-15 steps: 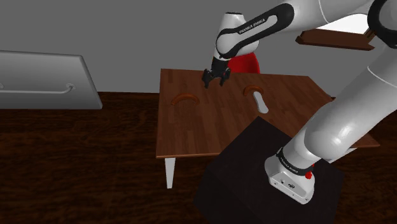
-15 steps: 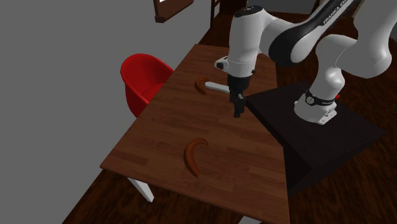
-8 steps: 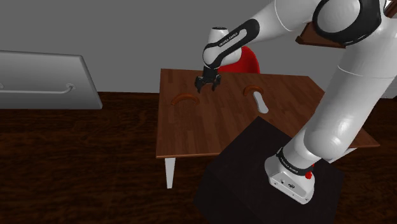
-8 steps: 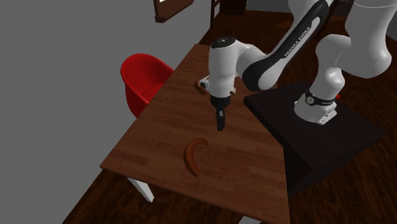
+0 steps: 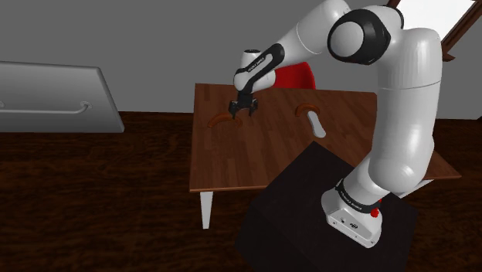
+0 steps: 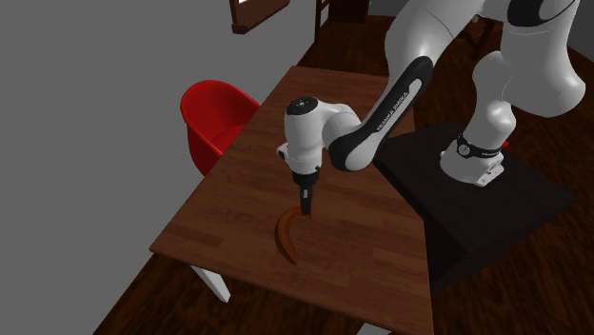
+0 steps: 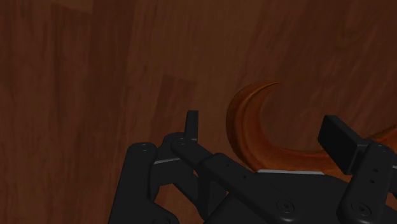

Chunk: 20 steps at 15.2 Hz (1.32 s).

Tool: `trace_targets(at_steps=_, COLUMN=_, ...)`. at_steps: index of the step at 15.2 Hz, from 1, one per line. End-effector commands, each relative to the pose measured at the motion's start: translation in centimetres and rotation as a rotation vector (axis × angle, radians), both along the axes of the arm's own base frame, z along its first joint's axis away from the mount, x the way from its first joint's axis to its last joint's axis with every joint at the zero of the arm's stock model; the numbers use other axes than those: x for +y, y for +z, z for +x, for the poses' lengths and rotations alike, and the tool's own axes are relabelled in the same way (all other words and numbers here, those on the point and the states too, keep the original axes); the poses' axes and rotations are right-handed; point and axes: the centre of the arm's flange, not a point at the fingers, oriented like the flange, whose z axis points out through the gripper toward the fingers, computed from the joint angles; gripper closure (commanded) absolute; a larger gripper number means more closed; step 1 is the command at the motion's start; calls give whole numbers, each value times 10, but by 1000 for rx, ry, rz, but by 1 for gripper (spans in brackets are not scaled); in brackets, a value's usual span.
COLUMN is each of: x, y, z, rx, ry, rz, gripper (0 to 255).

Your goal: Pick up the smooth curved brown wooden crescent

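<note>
— Where's the brown crescent?
— Flat on the table, lying between the black fingers!
— Grabbed?
— No, the fingers stand wide apart, one either side of its curve.

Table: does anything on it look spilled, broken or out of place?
Nothing stands out. The brown crescent lies flat on the table with the open fingers over it; a second crescent and a white piece lie flat too.
</note>
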Motion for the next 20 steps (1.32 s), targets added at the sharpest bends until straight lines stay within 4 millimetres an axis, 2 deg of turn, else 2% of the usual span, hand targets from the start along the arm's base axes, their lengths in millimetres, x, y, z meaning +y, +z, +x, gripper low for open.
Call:
trace_targets(at_steps=1, x=-6, y=-17, z=14, rx=4, ry=-9, rz=-4, gripper=0)
trace_targets(at_steps=8, x=-6, y=-54, z=14, rx=4, ry=-9, rz=-4, gripper=0)
trace_targets(at_steps=10, x=-6, y=-57, z=14, rx=4, ry=-9, rz=-4, gripper=0)
trace_targets(at_steps=11, x=-5, y=-57, z=14, rx=4, ry=-9, rz=-4, gripper=255)
trace_targets(at_steps=20, x=-6, y=-57, z=14, rx=4, ry=-9, rz=-4, gripper=255)
